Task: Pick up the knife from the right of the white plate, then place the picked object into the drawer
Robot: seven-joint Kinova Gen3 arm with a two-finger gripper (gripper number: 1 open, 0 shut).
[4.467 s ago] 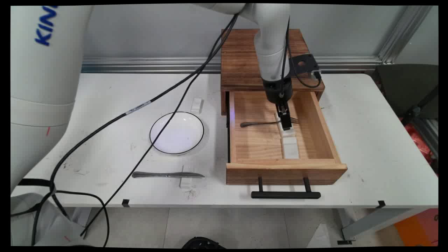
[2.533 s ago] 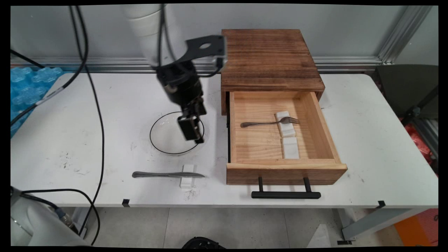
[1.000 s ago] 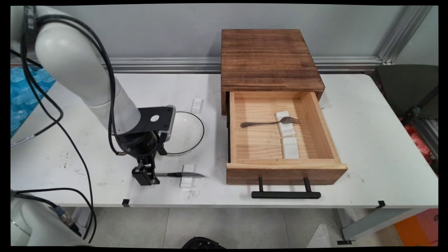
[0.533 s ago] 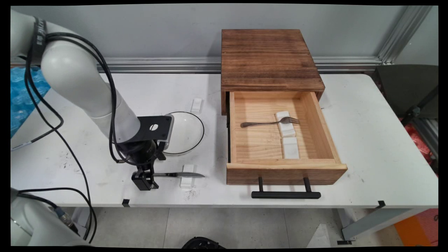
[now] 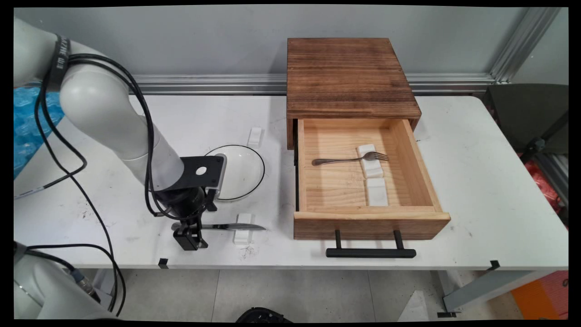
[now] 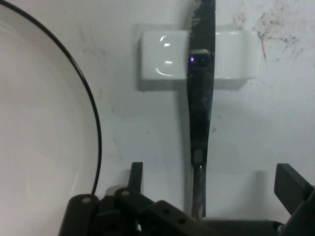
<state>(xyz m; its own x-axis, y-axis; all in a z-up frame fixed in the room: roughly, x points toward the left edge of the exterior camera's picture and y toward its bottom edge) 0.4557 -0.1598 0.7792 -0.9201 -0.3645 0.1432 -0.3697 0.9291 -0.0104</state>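
- White table (image 5: 454, 190): gripper (image 5: 190, 236) has dropped onto knife (image 5: 236, 226) handle, at plate's (image 5: 245, 168) 7 o'clock.
- Fingers (image 6: 290, 184) spread, straddling the handle; nothing gripped.
- Knife unmoved on its white rest (image 5: 244, 222).

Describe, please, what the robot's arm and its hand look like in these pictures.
The arm is glossy white, built of rounded tubular links. Black cables hang in loops along it, strapped on by a black band with pale lettering. A black bracket sits at the wrist. The hand is black, with two fingers.
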